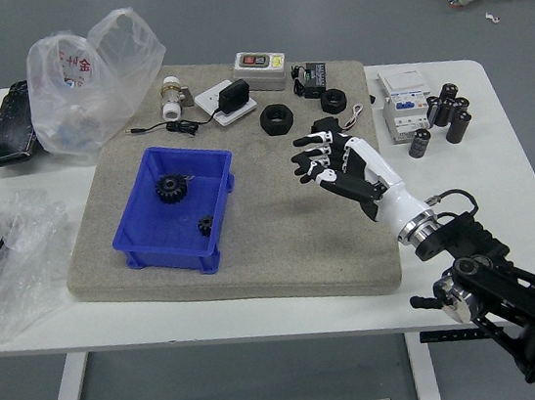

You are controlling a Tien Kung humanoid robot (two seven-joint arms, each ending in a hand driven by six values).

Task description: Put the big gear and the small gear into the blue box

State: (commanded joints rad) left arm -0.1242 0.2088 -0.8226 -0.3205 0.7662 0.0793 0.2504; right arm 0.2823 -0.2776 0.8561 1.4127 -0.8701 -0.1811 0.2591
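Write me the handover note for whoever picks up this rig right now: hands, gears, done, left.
Right hand: over the mat, right of the box, fingers half curled, holding nothing.
Left hand: not in view.
Big gear: in the blue box, toward its far left.
Small gear: in the box too, by its near right side.
Done: both gears are in the box.
Left: no placing remains; probably just bring the right arm clear of the table.

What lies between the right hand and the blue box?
Only a bare stretch of the grey mat shows between the right hand and the blue box in the head view; the big gear and small gear are inside the box.
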